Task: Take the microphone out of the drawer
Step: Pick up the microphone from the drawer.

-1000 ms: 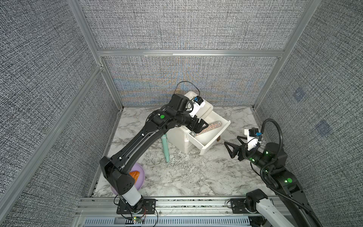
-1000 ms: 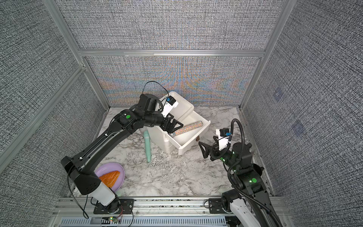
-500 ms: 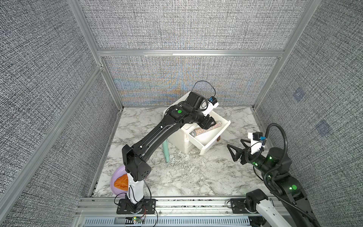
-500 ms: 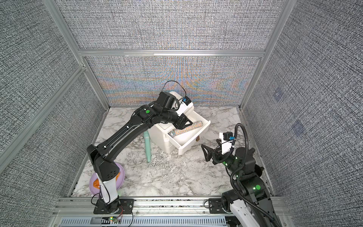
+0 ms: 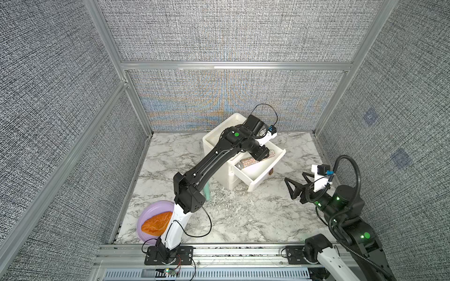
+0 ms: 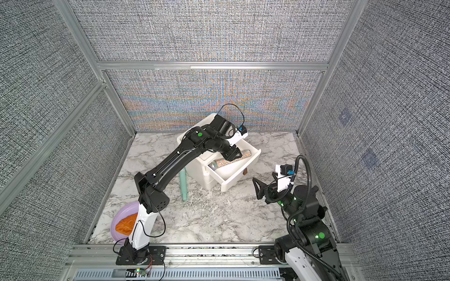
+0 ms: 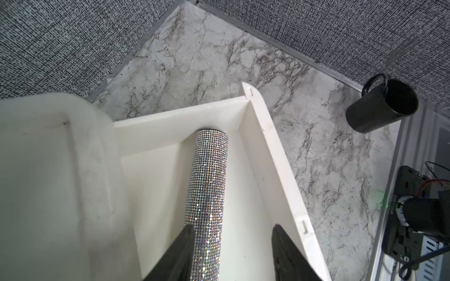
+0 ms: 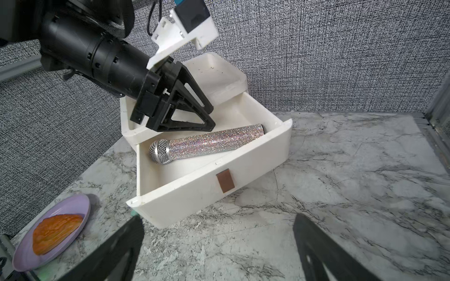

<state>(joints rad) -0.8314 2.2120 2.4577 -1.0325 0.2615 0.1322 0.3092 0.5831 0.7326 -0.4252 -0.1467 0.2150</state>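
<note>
**White plastic, glitter, and parted jaws**

At the left, a purple plate (image 5: 146, 211) is carrying an orange pastry (image 5: 157, 222). A teal tube (image 6: 183, 182) is lying beside the white cabinet (image 5: 219, 138). The drawer (image 8: 194, 185) is standing pulled out, and the mic (image 8: 209, 143) is lying inside it. The left gripper (image 7: 232, 228) is reaching in with its jaws parted above the handle. Both fingers are still standing clear of it. At the far right, the right gripper (image 5: 294, 177) is hovering spread wide, holding nothing.

Glittery rhinestone-covered microphone (image 8: 214, 143) with metal mesh head; matt white plastic drawer (image 8: 243, 175).
</note>
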